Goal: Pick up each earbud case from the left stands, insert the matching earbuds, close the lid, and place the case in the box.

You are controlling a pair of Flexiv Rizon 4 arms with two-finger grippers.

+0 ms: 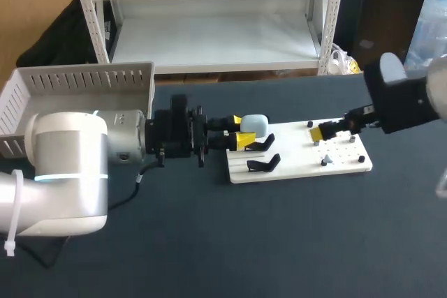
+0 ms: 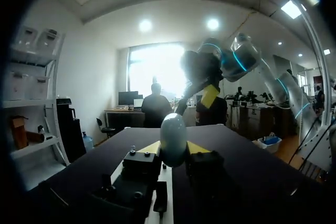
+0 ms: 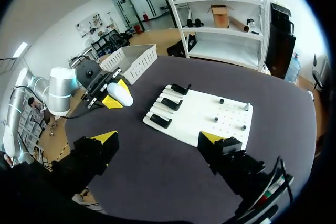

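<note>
A pale blue earbud case [image 1: 255, 125] hangs just above the left end of the white board [image 1: 300, 165], and my left gripper [image 1: 242, 130] is shut on it. The left wrist view has the case [image 2: 173, 139] standing upright between the yellow tips. Three empty black stands [image 1: 263, 165] lie below it on the board. Small earbuds [image 1: 326, 161] sit on the board's right part. My right gripper [image 1: 328, 130] hovers over that right part, open and empty. In the right wrist view the right gripper [image 3: 157, 140] is high above the board [image 3: 199, 129], with the case [image 3: 119, 94] far ahead.
A white slotted box [image 1: 77, 88] stands at the back left, behind my left arm; it also shows as the box [image 3: 131, 61] in the right wrist view. Dark tabletop [image 1: 279, 242] stretches in front of the board.
</note>
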